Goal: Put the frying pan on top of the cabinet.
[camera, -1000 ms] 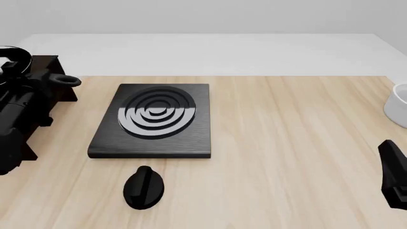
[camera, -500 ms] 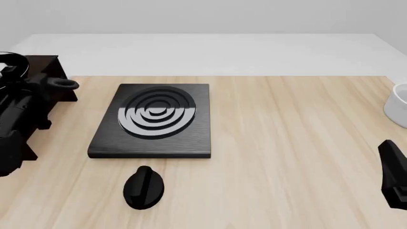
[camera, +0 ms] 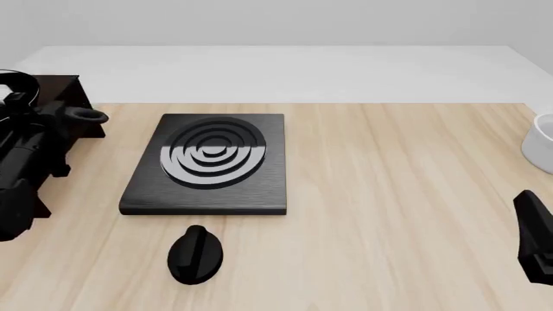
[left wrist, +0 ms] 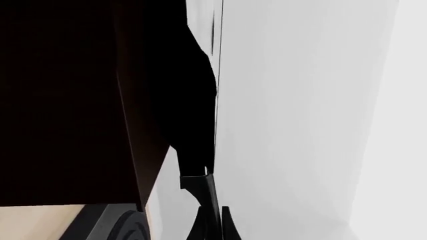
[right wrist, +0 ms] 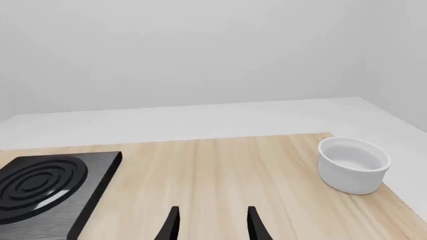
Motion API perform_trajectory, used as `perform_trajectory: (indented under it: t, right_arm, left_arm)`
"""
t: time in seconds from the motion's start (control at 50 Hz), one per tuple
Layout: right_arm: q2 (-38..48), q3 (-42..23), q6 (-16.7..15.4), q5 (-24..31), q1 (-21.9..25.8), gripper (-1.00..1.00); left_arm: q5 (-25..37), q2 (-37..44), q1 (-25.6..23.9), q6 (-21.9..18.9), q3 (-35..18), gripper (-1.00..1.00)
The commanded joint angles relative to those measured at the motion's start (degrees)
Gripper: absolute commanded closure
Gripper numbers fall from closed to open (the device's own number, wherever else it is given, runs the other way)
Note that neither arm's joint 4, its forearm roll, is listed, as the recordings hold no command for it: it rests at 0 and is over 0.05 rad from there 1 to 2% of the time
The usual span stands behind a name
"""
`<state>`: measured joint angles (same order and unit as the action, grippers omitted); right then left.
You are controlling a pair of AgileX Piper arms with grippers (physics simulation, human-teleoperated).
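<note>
The pan (camera: pixel 19 87) is seen atop the cabinet (camera: pixel 65 87) at far left, its handle clamped by the left gripper (left wrist: pixel 212 225); the right gripper (right wrist: pixel 212 225) is held apart, empty.

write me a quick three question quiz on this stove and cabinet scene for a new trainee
1. True or false: the right gripper is shut on the white round bowl.
2. Pick one: the small black knob lies A) on the flat square black stove plate; B) on the light wooden table, nearer the camera than that plate; C) on the dark brown box-shaped cabinet.
3. Fill in: in the front view, the looped handle of the black frying pan shows at the table's ___ side.

Key: 1 false, its fingers stand apart and the bowl sits away from them; 2 B; 3 left.
</note>
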<state>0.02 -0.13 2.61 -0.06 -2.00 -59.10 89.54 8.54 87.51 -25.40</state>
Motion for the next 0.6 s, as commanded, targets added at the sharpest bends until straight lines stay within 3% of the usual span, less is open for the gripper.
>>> perform_trajectory:
  t: [0.02,0.14,0.16,0.6]
  right_arm:
    - [0.0,0.0,0.0,0.02,-0.03,-1.0]
    - [0.0,0.0,0.03,0.03,-0.05,-1.0]
    - [0.0,0.0,-0.05,0.02,-0.02,-1.0]
    - [0.0,0.0,0.1,0.07,0.03,-1.0]
  left_arm:
    - [-0.98,0.81,0.3,-0.61,-0.42,1.0]
    - [0.56,-0.18,0.19,-1.88,-0.72,1.0]
    - [2.19,-1.03,0.2,-2.84,-1.0,-1.0]
    - [4.09,-6.12,1.0,-4.89,0.47,-1.0]
